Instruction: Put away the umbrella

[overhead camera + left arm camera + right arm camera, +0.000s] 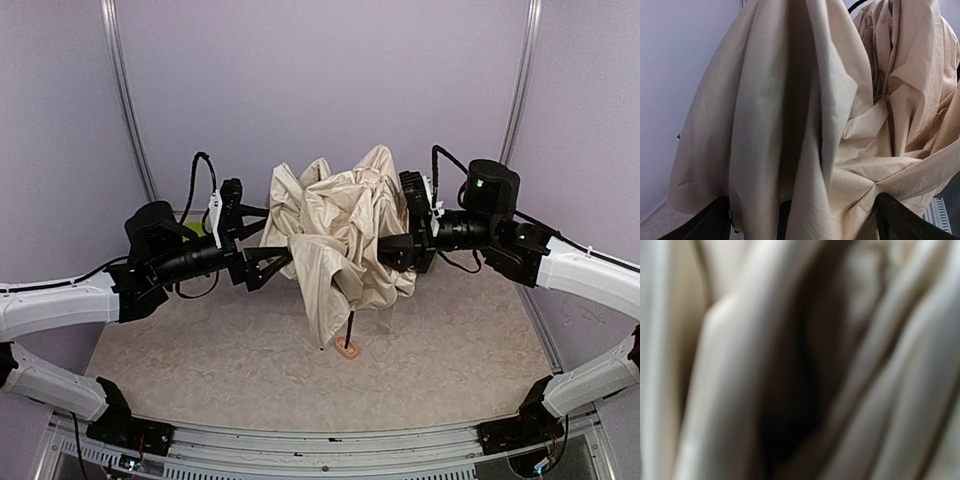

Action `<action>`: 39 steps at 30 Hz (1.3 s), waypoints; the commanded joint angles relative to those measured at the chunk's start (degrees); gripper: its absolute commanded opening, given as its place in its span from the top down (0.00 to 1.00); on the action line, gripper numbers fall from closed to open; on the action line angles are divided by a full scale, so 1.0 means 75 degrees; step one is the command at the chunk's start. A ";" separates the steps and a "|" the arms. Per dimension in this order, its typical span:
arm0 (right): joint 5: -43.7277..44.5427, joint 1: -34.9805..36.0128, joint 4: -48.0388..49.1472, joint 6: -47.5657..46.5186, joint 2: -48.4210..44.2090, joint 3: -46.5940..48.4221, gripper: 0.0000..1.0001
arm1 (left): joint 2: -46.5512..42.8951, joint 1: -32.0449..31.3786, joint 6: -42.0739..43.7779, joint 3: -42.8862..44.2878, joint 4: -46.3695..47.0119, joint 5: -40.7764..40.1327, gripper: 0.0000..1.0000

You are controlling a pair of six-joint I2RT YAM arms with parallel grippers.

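Cream-beige folding umbrella [340, 225] upright on beige marbled desk [200, 350], small wooden knob [347, 348] down, I see left tool [270, 262] spread wide at canopy edge, right tool [400, 250] clamped partway on bunched fabric

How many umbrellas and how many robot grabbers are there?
umbrella: 1
grippers: 2 (left gripper, right gripper)
Total: 3
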 commanded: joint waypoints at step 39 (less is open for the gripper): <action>0.0334 0.0091 0.0546 0.1338 0.0593 0.0334 0.61 | 0.2652 -0.1344 0.0326 0.1671 0.1633 0.0745 0.01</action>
